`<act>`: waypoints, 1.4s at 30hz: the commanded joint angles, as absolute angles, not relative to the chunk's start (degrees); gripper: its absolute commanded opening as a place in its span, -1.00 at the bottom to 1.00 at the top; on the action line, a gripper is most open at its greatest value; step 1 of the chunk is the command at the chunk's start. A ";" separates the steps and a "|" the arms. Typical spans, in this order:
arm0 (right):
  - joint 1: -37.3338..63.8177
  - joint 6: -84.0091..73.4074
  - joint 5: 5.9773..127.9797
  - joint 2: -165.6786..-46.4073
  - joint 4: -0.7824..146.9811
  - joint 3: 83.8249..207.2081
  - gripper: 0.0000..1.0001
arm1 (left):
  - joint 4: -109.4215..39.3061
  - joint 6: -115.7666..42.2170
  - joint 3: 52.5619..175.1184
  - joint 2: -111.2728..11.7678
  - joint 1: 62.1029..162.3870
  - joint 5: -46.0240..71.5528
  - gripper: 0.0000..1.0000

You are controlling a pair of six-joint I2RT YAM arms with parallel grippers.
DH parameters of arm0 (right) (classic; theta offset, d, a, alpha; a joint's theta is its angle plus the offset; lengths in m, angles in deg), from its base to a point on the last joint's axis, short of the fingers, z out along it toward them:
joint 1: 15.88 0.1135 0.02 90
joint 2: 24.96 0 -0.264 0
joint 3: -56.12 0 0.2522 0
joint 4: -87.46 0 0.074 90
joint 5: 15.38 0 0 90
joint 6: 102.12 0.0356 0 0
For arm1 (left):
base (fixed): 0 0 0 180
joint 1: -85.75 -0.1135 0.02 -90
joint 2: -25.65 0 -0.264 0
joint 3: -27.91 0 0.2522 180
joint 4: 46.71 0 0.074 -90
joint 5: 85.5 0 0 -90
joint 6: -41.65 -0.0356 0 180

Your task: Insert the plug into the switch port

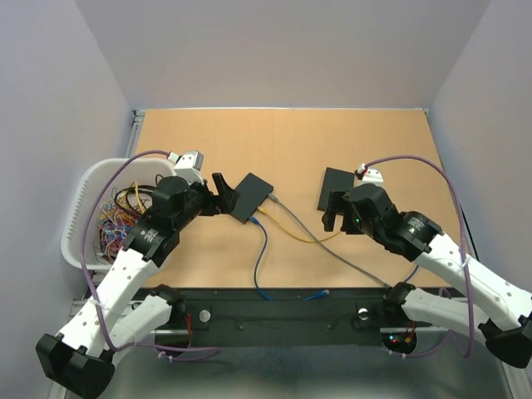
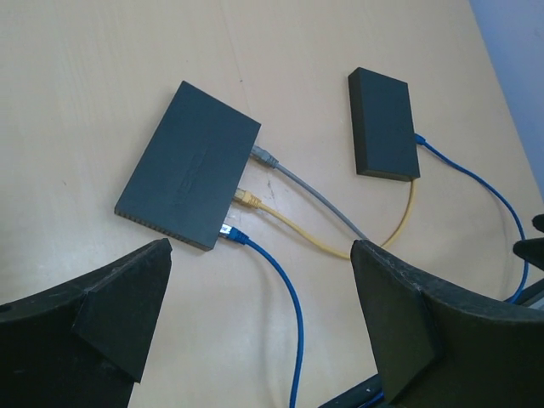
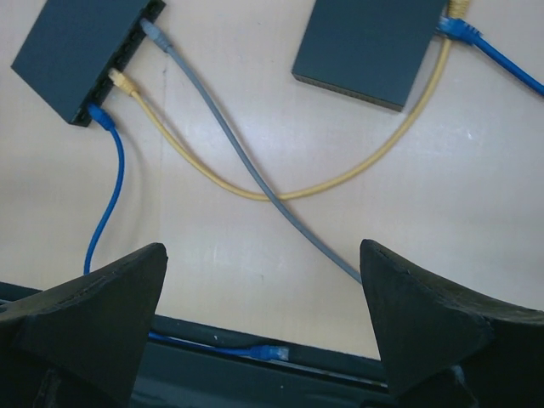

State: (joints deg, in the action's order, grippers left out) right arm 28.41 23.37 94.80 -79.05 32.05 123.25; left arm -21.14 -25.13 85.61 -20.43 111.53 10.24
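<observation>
On the tan wooden tabletop [image 1: 291,141], the blue-cabled plug [image 2: 231,231] is sitting in the flat black switch [image 2: 189,166], so left gripper [image 2: 259,280] and right gripper [image 3: 262,272] are hovering wide-jawed, empty.

- I see the left switch [image 1: 252,197] at mid-frame on the table [image 1: 291,141], with the right switch [image 1: 336,189] apart to its right.
- Three cables [image 3: 276,198] sit side by side in the left switch's lower-right edge.
- A basket [image 1: 79,216] holding wires [image 1: 116,220] lies far left.
- A loose plug [image 1: 317,294] lies at lower centre.
</observation>
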 commanded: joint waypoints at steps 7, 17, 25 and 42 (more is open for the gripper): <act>28.59 27.43 101.77 -73.49 19.82 128.24 1.00 | -19.60 -28.49 85.27 -16.89 111.59 4.95 0.97; 28.50 27.87 102.57 -70.14 19.91 127.89 1.00 | -17.31 -26.29 85.97 -17.06 111.67 -1.91 0.97; 28.59 27.96 102.39 -68.73 19.91 127.63 1.00 | -17.22 -25.85 85.71 -15.92 111.67 -2.88 0.97; 28.50 27.96 102.22 -69.00 19.91 127.45 1.00 | -17.05 -25.85 85.62 -15.83 111.67 -2.88 0.97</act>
State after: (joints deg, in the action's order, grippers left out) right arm 28.41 27.24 100.79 -69.23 20.05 125.76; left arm -16.27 -25.87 85.42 -16.91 111.53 -1.85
